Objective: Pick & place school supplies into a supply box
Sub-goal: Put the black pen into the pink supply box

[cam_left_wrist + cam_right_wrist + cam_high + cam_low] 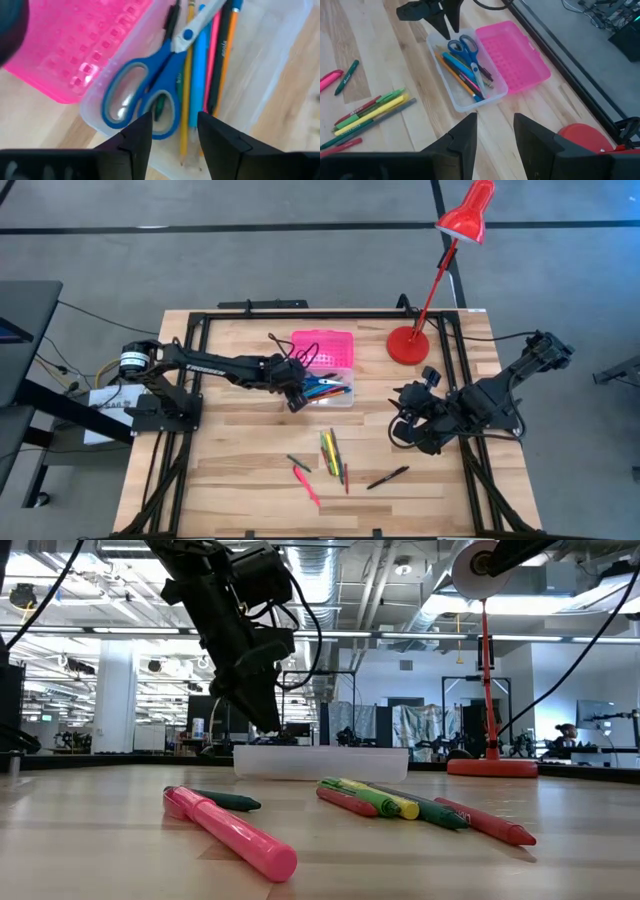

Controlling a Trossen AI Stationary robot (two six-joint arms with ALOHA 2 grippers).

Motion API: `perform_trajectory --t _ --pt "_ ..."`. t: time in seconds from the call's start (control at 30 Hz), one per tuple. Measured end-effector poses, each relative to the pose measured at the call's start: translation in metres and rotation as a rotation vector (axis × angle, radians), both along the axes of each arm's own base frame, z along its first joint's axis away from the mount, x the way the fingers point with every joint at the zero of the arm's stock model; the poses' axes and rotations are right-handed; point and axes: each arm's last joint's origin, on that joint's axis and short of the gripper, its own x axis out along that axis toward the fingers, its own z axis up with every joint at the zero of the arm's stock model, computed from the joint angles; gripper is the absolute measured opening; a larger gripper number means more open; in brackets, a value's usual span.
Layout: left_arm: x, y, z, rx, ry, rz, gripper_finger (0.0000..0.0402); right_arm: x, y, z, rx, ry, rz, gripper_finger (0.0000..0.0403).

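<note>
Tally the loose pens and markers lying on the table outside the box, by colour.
pink marker: 1
black pen: 1
yellow marker: 1
red markers: 2
green markers: 3
Total: 8

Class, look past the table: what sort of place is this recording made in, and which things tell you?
Probably a robotics lab or open workshop: bare ceiling ducts overhead, rows of equipment benches behind, and a wooden table fitted with two robot arms.
</note>
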Motion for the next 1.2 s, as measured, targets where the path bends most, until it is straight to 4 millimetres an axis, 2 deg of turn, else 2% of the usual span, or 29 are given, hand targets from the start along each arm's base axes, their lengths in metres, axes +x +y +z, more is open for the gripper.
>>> perform_trajectory --t 0.1,0.27,0.5,0.7,0.93,1.2 --pt "0.000 -0.001 0.000 -0.028 -0.002 -0.018 0.0155 0.000 0.001 -0.003 0.021 0.012 0.008 0.0120" --pt "0.004 -0.005 0.012 -0.065 -0.040 -0.071 0.0155 -0.001 0.004 -0.027 0.121 0.121 0.066 0.0120" --pt "0.005 -0.020 0.042 -0.004 -0.072 -0.180 0.0155 0.002 0.032 -0.063 0.347 0.161 0.378 0.0120" --pt "0.001 -0.025 0.052 0.063 -0.087 -0.167 0.0155 -0.007 0.046 -0.087 0.431 0.200 0.524 0.0120" --pt "-0.001 -0.037 0.051 0.043 -0.076 -0.180 0.0155 -0.015 0.046 -0.108 0.428 0.224 0.541 0.0120" --pt "-0.006 -0.057 0.048 0.024 -0.021 -0.227 0.0155 -0.014 0.044 -0.109 0.449 0.212 0.510 0.0120"
